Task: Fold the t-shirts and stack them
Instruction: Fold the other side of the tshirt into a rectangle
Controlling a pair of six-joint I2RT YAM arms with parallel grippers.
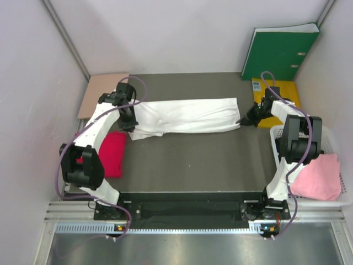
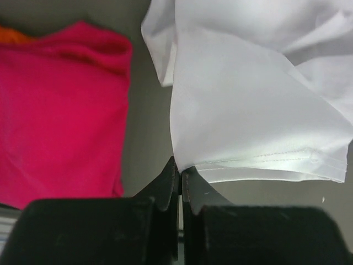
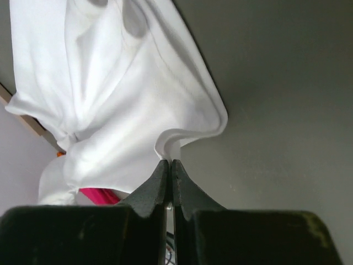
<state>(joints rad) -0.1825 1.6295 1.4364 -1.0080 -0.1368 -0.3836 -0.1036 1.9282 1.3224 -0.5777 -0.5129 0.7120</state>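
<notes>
The white t-shirt lies stretched in a long band across the far middle of the dark table. My left gripper is shut on its left end; the left wrist view shows the jaws pinching a hemmed corner of the white cloth. My right gripper is shut on its right end; the right wrist view shows the jaws pinching a fold of the white cloth. The crimson red t-shirt lies folded at the left, also in the left wrist view. The pale pink t-shirt lies in a basket at the right.
A white basket stands at the right edge. A green binder leans at the back right above a yellow item. A tan cardboard sheet lies at the back left. Grey walls close in both sides.
</notes>
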